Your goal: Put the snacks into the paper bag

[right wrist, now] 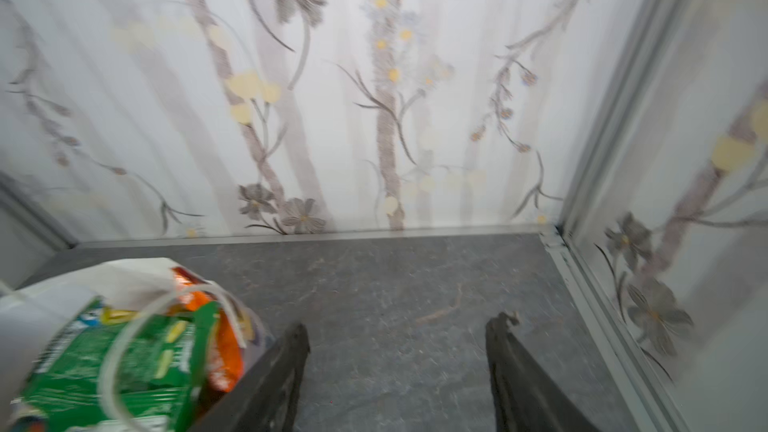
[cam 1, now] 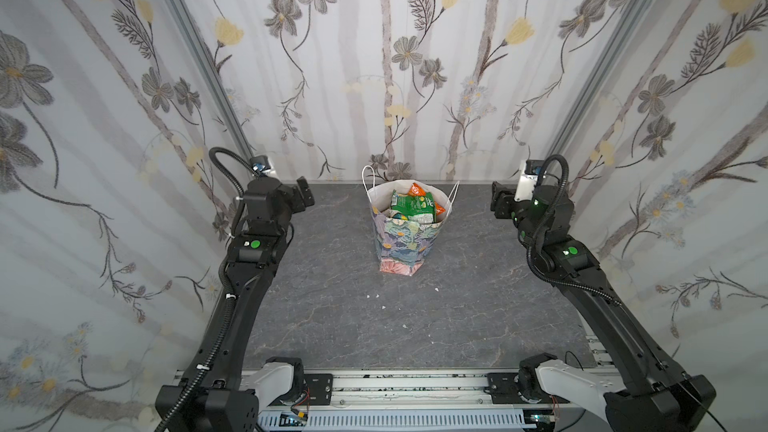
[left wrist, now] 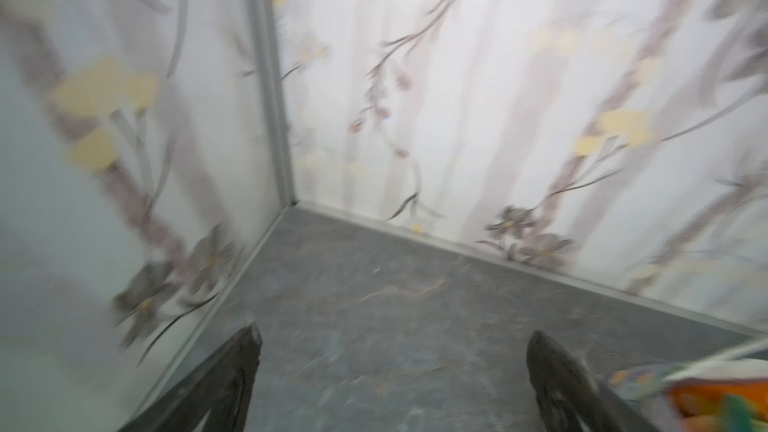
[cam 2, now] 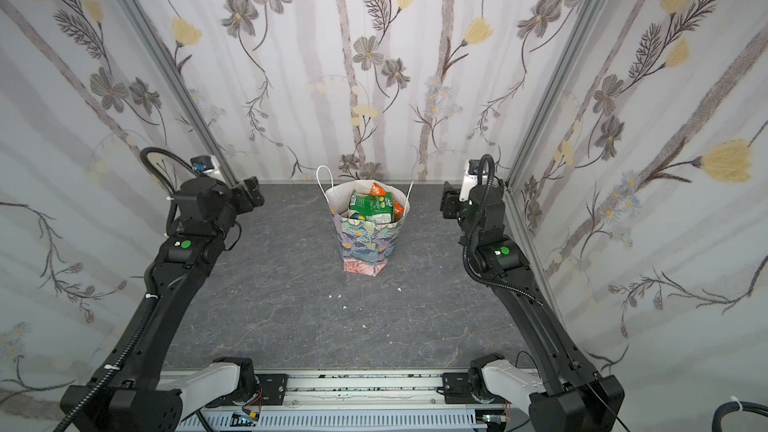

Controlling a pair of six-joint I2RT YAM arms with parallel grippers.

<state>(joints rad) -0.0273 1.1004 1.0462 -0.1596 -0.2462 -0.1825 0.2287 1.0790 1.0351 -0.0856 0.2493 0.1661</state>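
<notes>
tall pastel floral-print paper bag (cam 1: 401, 243) (cam 2: 368, 245), white inside, thin white cord handles. it stands upright on the dark grey marbled bench (cam 1: 332, 317), centre of frame toward the back wall in both top views.

snacks (cam 1: 413, 203) are inside the bag: a flat crinkly green packet (cam 1: 415, 207) (cam 2: 372, 204) on top, an orange packet (cam 1: 417, 189) (cam 2: 380, 189) behind it poking above the rim. anything lower is hidden, so cannot count.

left tool (cam 1: 305, 194) (left wrist: 392, 338): left of the bag, well apart from it, near the back left corner. fingers spread wide, only bench between them.

right tool (cam 1: 498, 201) (right wrist: 398, 328): right of the bag, well apart. fingers spread, pinching nothing. right wrist view shows the bag's rim and packets just beside one finger.

both wrist views are blurred.

a few small white crumbs (cam 1: 376, 296) lie on the bench in front of the bag.
</notes>
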